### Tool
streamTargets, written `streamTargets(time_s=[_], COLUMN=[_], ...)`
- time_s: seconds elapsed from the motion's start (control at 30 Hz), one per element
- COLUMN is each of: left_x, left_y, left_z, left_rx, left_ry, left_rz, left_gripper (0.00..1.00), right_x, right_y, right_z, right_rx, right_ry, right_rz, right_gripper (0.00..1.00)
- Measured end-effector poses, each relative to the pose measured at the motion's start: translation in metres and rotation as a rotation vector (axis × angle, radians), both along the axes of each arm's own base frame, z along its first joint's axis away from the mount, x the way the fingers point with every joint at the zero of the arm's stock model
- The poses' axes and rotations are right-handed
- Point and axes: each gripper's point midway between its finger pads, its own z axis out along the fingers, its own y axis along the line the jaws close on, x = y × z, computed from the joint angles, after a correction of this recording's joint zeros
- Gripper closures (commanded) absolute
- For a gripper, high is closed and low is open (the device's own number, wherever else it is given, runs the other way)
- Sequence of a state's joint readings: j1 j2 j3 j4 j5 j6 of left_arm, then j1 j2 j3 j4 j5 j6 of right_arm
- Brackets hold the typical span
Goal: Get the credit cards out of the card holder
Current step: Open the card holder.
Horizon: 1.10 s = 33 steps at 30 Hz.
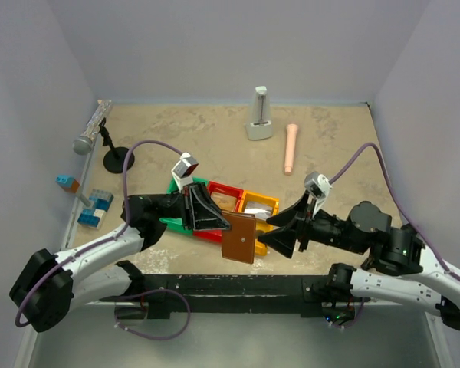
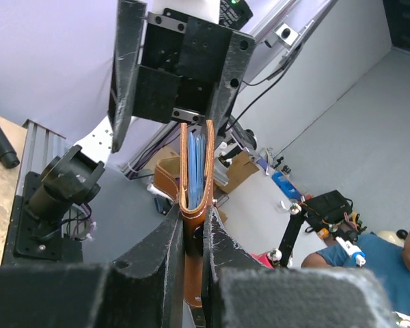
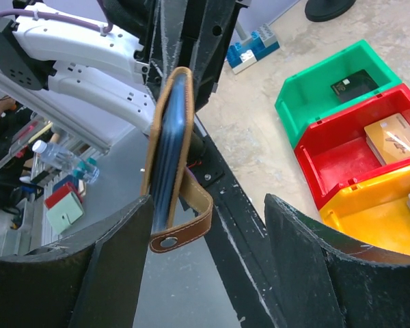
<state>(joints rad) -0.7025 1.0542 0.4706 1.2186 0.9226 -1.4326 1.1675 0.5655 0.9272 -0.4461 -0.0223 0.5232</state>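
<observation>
**Card holder held up between the arms; right gripper placed to draw a card.**
The left gripper (image 2: 193, 222) pinches the brown card holder (image 2: 195, 184) edge-on, in the air over the table's near edge, just beside the plastic bins (image 3: 307, 102). The right gripper (image 3: 208, 201) has its fingers spread, with the holder beside one finger and its strap tab (image 3: 184, 229) dangling. Recommended: close only on the blue card edges (image 2: 195, 160), clear of leather and tab, then pull straight along the pocket.

Left pincer (image 1: 227, 224) clamped tight, right pincer (image 1: 264, 232) spread wide, tips close together
</observation>
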Motion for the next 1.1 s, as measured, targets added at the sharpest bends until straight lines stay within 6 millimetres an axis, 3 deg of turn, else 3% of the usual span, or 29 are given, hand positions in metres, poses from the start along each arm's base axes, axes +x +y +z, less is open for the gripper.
streamTargets(time_s=[0.33,0.63,1.1], left_x=[-0.007,-0.010,-0.015], left_y=[0.005,0.007,0.013], left_z=[0.008,0.011,0.018], left_rx=[-0.014,-0.026,-0.053], left_ry=[-0.012,-0.027,-0.066], left_rz=[-0.020,-0.019,-0.017], left_gripper=[1.00,1.00,1.00], right_x=[0.001,-0.006,-0.020], right_y=[0.017,0.025,0.050], right_z=[-0.004,0.005,0.015], right_rx=[-0.028,-0.008,-0.027], right_ry=[0.017,0.019,0.081], right_rz=[0.031,0.088,0.203], right_gripper=[0.30,0.31,0.44])
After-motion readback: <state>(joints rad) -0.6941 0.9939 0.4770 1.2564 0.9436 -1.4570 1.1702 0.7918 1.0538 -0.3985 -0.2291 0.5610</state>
